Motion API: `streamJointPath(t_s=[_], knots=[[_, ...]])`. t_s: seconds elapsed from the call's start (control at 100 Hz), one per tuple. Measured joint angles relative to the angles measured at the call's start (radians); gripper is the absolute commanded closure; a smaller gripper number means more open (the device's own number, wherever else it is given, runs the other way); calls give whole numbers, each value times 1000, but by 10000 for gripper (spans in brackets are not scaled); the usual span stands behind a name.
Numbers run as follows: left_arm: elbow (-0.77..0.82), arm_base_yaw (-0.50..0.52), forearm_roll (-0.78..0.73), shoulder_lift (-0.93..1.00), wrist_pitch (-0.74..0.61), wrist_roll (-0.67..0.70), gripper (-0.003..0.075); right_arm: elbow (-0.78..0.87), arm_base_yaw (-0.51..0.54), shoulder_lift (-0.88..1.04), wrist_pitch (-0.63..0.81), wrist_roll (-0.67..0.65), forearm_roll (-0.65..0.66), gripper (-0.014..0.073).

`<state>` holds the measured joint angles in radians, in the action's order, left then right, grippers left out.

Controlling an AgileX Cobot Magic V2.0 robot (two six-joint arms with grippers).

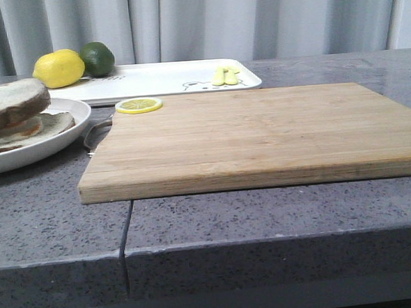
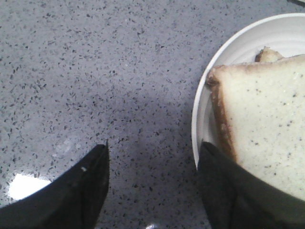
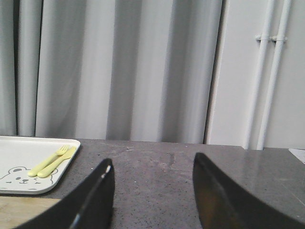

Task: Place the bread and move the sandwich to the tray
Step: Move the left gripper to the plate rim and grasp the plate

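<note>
A: Is the bread placed?
B: Seemingly; it tops the sandwich, near left. Left gripper gapes empty beside it.
A: And the tray?
B: Far back, still waiting. Right gripper spread wide, empty.

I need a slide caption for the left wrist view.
Open left gripper beside the plate holding the bread.
</note>
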<state>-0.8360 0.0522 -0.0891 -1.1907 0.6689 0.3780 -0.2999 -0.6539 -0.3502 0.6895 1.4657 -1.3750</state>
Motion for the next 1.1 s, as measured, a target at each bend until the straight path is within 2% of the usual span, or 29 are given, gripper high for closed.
streamJointPath(t_s=[0.55,1.1], knots=[[0,0,75,-4,-23,-59,332,0,0,0,0,0,0,201],[0,0,108,-133,-38,-61,332,0,0,0,0,0,0,201]])
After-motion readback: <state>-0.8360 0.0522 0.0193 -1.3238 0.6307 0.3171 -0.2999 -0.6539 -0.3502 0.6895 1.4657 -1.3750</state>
